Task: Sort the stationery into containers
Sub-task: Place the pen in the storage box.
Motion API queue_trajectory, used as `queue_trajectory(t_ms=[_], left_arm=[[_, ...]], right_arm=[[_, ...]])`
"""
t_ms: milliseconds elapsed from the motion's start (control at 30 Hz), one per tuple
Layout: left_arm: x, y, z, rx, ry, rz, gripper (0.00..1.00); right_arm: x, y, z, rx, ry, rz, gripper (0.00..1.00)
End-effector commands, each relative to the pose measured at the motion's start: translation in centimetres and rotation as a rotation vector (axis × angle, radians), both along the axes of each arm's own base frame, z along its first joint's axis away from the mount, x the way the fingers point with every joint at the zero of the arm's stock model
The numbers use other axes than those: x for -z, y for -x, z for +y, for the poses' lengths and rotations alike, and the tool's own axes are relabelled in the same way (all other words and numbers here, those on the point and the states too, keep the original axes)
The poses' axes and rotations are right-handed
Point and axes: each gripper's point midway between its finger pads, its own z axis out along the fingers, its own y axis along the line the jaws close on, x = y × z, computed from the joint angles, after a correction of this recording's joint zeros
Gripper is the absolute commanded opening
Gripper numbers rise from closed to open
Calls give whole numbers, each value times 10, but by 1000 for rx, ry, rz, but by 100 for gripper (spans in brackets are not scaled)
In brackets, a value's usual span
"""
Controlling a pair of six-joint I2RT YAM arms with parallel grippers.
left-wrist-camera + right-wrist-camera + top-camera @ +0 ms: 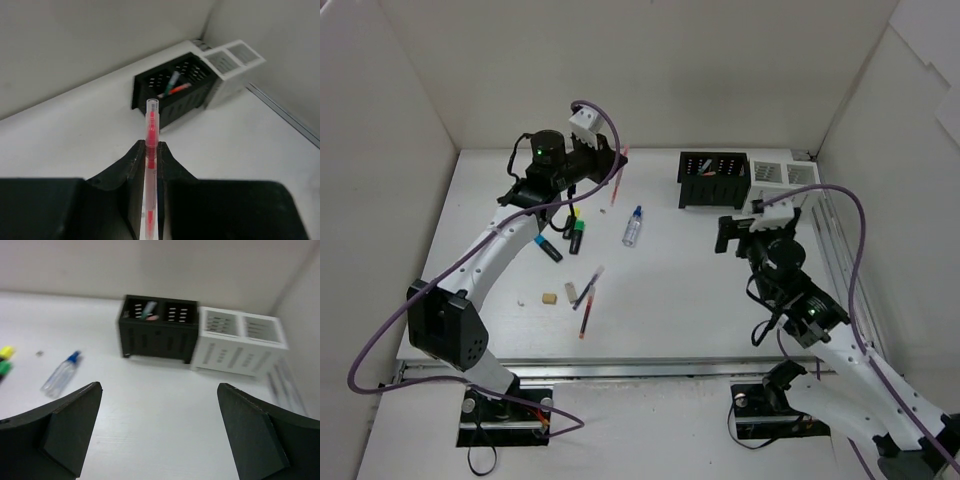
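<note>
Top: left gripper (607,166) clamped on red pen (619,172), held above table (670,300), well apart from black organiser (713,190). Bottle (633,227), highlighters (575,235), erasers (549,298) and loose pens (586,298) not sorted yet.
Left wrist: pen pinched upright; stowed pens (172,86) already in organiser.
Right wrist: right gripper (157,432) wide apart, empty, facing white bins (240,347).

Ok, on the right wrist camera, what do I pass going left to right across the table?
Yellow highlighter cap at the frame edge → tiny loose piece → clear blue-capped bottle → black organiser → white bins, side by side.
</note>
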Motion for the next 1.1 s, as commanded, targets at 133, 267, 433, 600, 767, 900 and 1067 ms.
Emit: queue_trajectory(t_ms=[133, 267, 433, 600, 767, 900, 1067], left_arm=[[-45, 83, -50, 507, 76, -293, 0], [-33, 107, -56, 569, 51, -287, 0], [-14, 127, -61, 570, 15, -280, 0], [-3, 139, -66, 571, 22, -251, 0], [-1, 143, -68, 568, 36, -240, 0], [-2, 146, -69, 565, 34, -241, 0], [-2, 147, -72, 550, 27, -242, 0]], right_arm=[[-30, -3, 135, -667, -70, -25, 98], [-36, -11, 144, -649, -221, -48, 98], [-61, -16, 141, -611, -415, -166, 96], [-68, -22, 156, -636, -557, -146, 92], [-62, -28, 172, -640, -591, -114, 91], [-54, -37, 179, -606, -623, -85, 81], [-44, -44, 193, -619, -625, -58, 58]])
